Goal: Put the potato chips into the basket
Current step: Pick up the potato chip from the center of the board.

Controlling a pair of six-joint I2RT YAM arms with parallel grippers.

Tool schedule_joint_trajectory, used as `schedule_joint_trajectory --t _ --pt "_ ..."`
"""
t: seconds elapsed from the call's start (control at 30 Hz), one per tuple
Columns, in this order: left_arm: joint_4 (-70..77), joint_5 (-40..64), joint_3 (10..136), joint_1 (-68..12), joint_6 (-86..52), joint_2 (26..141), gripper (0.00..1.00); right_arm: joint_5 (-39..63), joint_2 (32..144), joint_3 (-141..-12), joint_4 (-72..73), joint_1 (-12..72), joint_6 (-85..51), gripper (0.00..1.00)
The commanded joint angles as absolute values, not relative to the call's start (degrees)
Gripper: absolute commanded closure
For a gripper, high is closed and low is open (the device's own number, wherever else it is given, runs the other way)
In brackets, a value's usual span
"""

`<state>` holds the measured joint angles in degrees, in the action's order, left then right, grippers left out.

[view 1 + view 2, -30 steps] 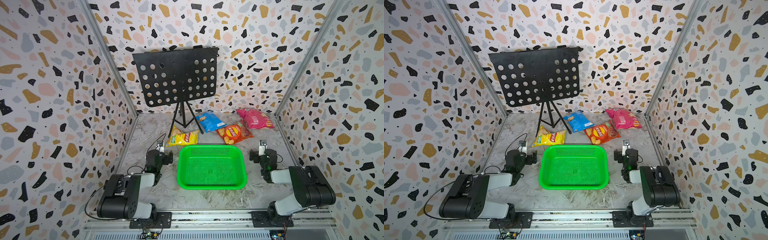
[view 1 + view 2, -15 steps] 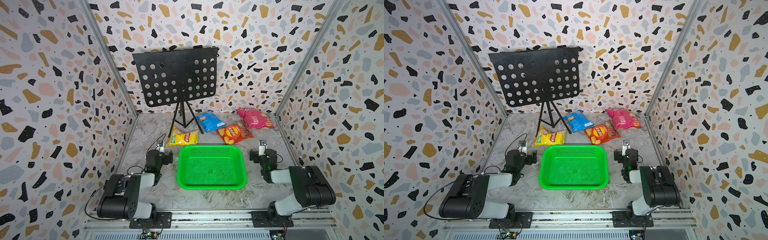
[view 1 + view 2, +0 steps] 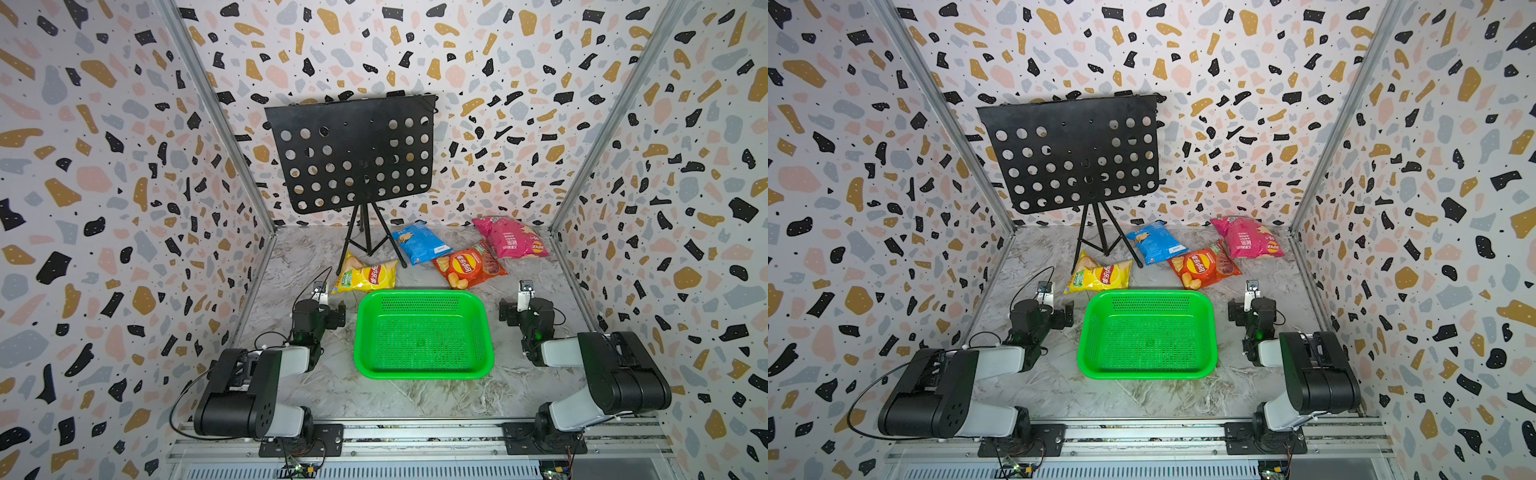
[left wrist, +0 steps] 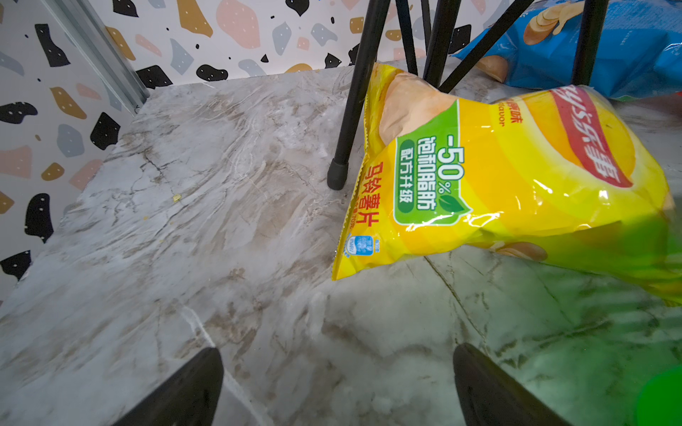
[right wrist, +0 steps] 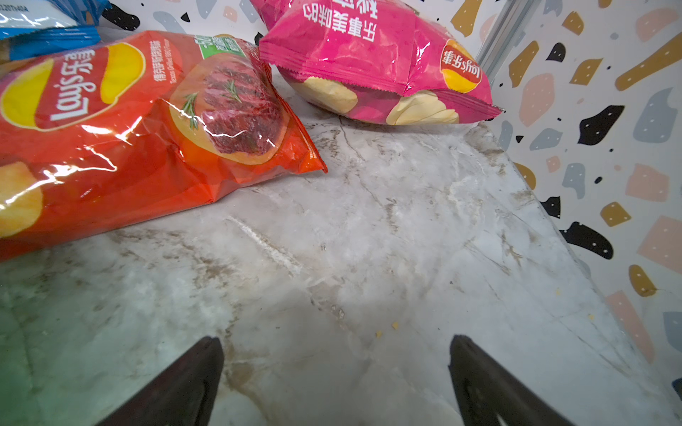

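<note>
Jaws spread wide: left gripper point(image 4: 336, 350) and right gripper point(image 5: 334, 339) hold nothing, flanking basket point(image 3: 422, 296).
I see bare table point(image 3: 415, 399) ahead of both; potato chips point(image 3: 467, 266) lie beyond its far rim, yellow bag point(image 4: 516, 177) just beside stand leg point(image 4: 350, 103).

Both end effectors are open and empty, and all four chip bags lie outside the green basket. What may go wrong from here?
1. The glossy yellow chip bag lies right beside a black tripod leg of the perforated music stand; the open left end effector might snag that leg.
2. The orange-red chip bag lies close to the blue chip bag and the pink chip bag; the open right end effector may drag a neighbour along.
</note>
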<state>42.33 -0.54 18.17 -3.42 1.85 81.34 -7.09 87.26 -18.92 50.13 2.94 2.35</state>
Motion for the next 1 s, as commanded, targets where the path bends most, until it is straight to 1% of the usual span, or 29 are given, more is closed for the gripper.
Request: schedule_joint_trajectory --t 0.0,0.13,0.2,0.23,0.3,0.37,0.47,0.53,0.63,0.73,0.8,0.87,0.97 --pt "44.7 -0.8 19.2 -3.2 1.3 80.8 0.0 -7.4 86.7 -20.3 50.4 2.8 1.6 0.0" --pt "43.1 -0.7 20.1 -3.2 1.3 79.8 0.0 -7.6 86.6 -20.0 50.8 2.8 1.7 0.0" --pt "35.6 -1.7 22.8 -3.1 0.8 76.8 0.0 -13.0 83.9 -20.5 48.3 3.7 0.7 0.0" --pt "28.9 -1.0 25.2 -3.0 1.7 74.8 0.0 -16.5 80.7 -21.4 43.7 4.3 0.1 0.0" --pt "16.1 0.8 30.7 -3.0 5.2 72.2 0.0 -22.0 74.0 -26.0 27.7 5.0 -4.5 0.0" --pt "5.5 -1.0 35.2 -3.0 7.5 69.9 0.0 -26.8 68.8 -32.6 8.7 5.0 -15.7 0.0" --pt "-8.7 -0.1 41.3 -2.9 11.0 66.7 0.0 -28.5 64.6 -39.2 -10.7 4.9 -32.2 0.0" --pt "-18.7 0.9 45.3 -2.9 12.3 64.7 0.0 -25.0 63.4 -40.4 -14.9 4.6 -38.5 0.0" --pt "-31.7 3.0 51.0 -2.9 14.1 61.8 0.0 -12.8 61.8 -41.1 -15.9 4.1 -40.8 0.01" --pt "-43.4 6.3 55.1 -2.9 16.1 59.0 0.0 0.5 61.8 -43.0 -16.6 4.1 -39.8 0.12" --pt "-45.9 7.3 55.0 -2.9 15.2 56.1 0.0 7.2 62.6 -44.8 -17.5 4.5 -38.0 0.15" --pt "-46.4 10.9 53.2 -2.9 14.3 53.2 0.0 12.0 64.1 -47.4 -20.0 5.0 -35.2 0.19" --pt "-44.6 16.4 49.3 -2.9 14.6 50.4 0.0 15.1 67.1 -52.2 -25.6 5.3 -31.9 0.21"
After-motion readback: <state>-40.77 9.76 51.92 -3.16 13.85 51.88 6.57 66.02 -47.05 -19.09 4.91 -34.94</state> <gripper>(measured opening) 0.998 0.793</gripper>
